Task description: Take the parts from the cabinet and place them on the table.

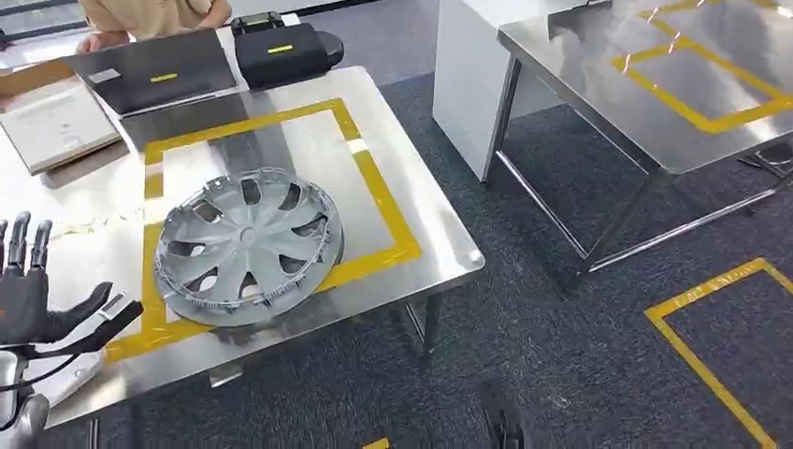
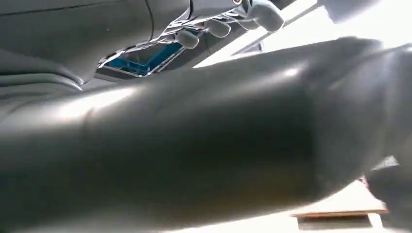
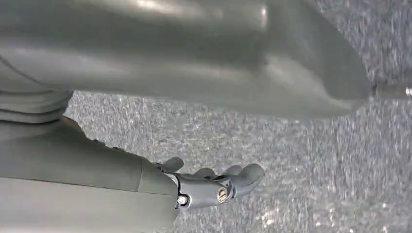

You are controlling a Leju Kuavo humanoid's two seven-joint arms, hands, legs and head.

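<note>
Looking down from the head view, the wheel cover (image 1: 248, 245) lies flat on the steel desk (image 1: 425, 229), sitting on the near left corner of the yellow tape square (image 1: 374, 187), and the left hand (image 1: 42, 295) hovers just off to its left, fingers (image 1: 19, 245) spread upward and thumb out toward the cover, holding nothing. So the part lies to the right of that hand, close by, round, with no long axis to speak of; it looks already delivered. A laptop (image 1: 154, 67) and a black case (image 1: 281, 51) sit at the far edge. Over to the left wrist view: the thumb blocks most of it, the fingertips (image 2: 265, 12) loose and apart beyond. Right wrist view now: the right hand (image 3: 214, 187) hangs over grey carpet (image 3: 291, 155), fingers curled in on nothing, well away from the desk. Left is clearly the nearer hand.
</note>
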